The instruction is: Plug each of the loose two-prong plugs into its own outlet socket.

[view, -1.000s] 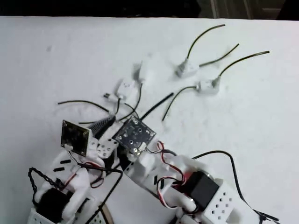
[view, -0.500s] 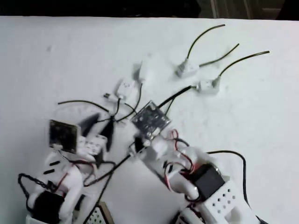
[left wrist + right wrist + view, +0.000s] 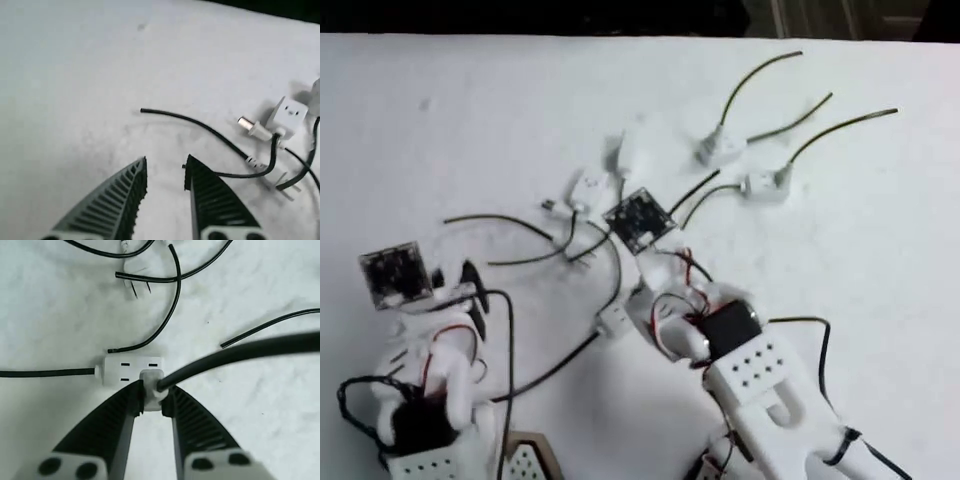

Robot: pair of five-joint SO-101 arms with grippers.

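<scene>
Plainly, any print on the white housings is too small to read. The right gripper point(image 3: 152, 389) is clamped narrowly on a small white plug point(image 3: 151, 379), whose thick black cord point(image 3: 240, 352) runs back out past the fingers. The plug touches the near side of a white socket block point(image 3: 131, 369). The block is a flat oblong with three visible dark slots on its upper face and its own black lead point(image 3: 45, 372) leaving one end. Whether the prongs are seated cannot be told. Beyond the block, a loose two-prong plug point(image 3: 136, 286) lies on the white table point(image 3: 50, 315) among thin black wires point(image 3: 170, 305), its bare prongs pointing toward the block. In the high view the socket block point(image 3: 613, 320) sits near the middle of the table, just beside the right arm point(image 3: 750, 365).

The left gripper point(image 3: 165, 171) hangs over bare table, its ribbed dark fingers a narrow gap apart and holding nothing. Ahead of it lies a white cube socket point(image 3: 286, 114) with two slots on its face. A white connector point(image 3: 252, 128) lies just beside the cube, and a curved black wire point(image 3: 200, 125) runs between gripper and cube.
</scene>
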